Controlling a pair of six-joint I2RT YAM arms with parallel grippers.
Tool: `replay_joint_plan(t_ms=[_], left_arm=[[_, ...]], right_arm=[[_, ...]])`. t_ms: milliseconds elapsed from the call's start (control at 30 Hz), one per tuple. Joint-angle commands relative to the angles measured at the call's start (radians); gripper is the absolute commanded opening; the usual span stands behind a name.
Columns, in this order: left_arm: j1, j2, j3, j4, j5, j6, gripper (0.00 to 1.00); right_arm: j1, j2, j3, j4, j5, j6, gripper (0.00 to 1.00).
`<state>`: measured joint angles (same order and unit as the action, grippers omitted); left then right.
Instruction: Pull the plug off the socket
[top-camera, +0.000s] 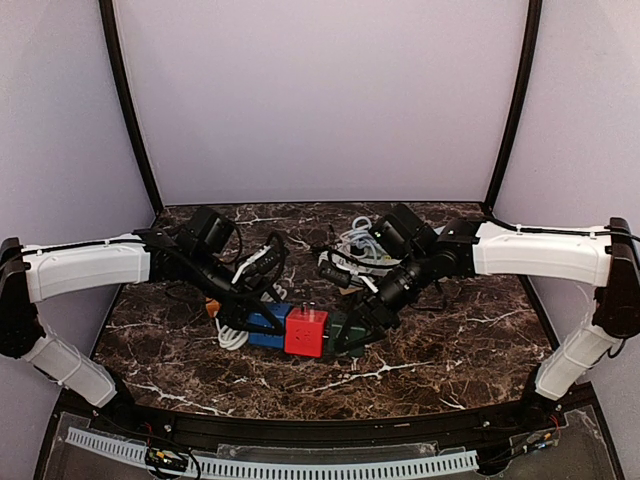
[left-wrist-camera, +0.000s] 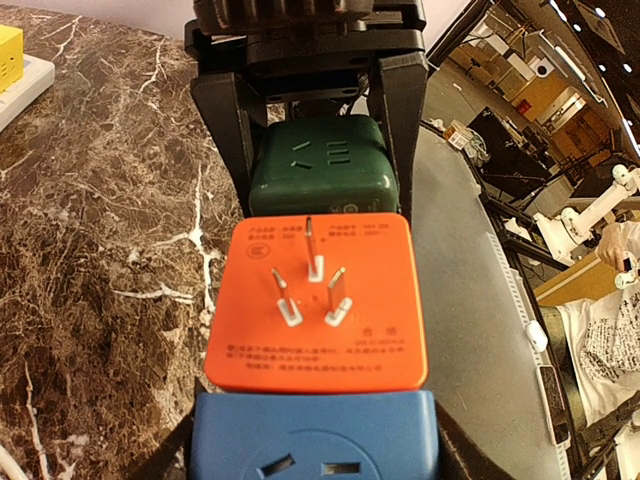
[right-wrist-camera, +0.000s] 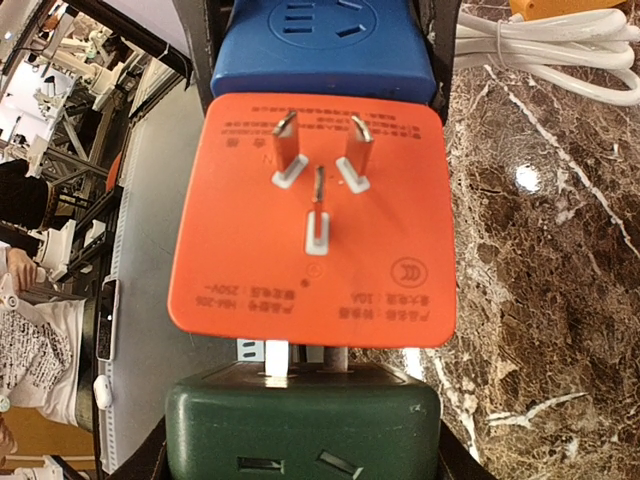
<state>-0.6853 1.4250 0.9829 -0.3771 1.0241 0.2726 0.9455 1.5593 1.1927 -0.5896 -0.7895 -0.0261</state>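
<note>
Three adapter cubes hang in a row above the marble table: blue (top-camera: 265, 325), orange-red (top-camera: 306, 332), dark green (top-camera: 337, 330). My left gripper (left-wrist-camera: 315, 450) is shut on the blue cube (left-wrist-camera: 315, 435), which sits flush against the orange cube (left-wrist-camera: 318, 300). My right gripper (right-wrist-camera: 300, 440) is shut on the green cube (right-wrist-camera: 300, 425). A narrow gap separates the green cube from the orange cube (right-wrist-camera: 315, 220), and metal prongs (right-wrist-camera: 275, 360) show in that gap. The orange cube's own three prongs point up, bare.
A coiled white cable (right-wrist-camera: 540, 60) lies on the marble beside the blue cube. A white power strip carrying a yellow cube (left-wrist-camera: 15, 70) sits farther off. More white cables and plugs (top-camera: 360, 245) lie at the back. The grey table edge (left-wrist-camera: 470, 300) runs close by.
</note>
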Motion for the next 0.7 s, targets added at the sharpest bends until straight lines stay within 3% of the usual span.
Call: replay_joint_plan(t_ms=[0, 233, 433, 667], left_arm=[[0.061, -0.037, -0.001, -0.016, -0.121, 0.001, 0.01], [0.068, -0.040, -0.002, -0.018, -0.134, 0.004, 0.01], [0.069, -0.046, -0.006, -0.014, -0.157, 0.003, 0.01], [0.070, -0.063, -0.014, -0.008, -0.199, 0.004, 0.01]], right_arm=[[0.029, -0.068, 0.014, -0.037, -0.138, -0.024, 0.00], [0.030, -0.088, 0.018, -0.021, -0.168, -0.019, 0.00], [0.012, -0.057, 0.041, -0.042, 0.037, 0.068, 0.00], [-0.026, -0.050, 0.018, -0.015, 0.115, 0.121, 0.00]])
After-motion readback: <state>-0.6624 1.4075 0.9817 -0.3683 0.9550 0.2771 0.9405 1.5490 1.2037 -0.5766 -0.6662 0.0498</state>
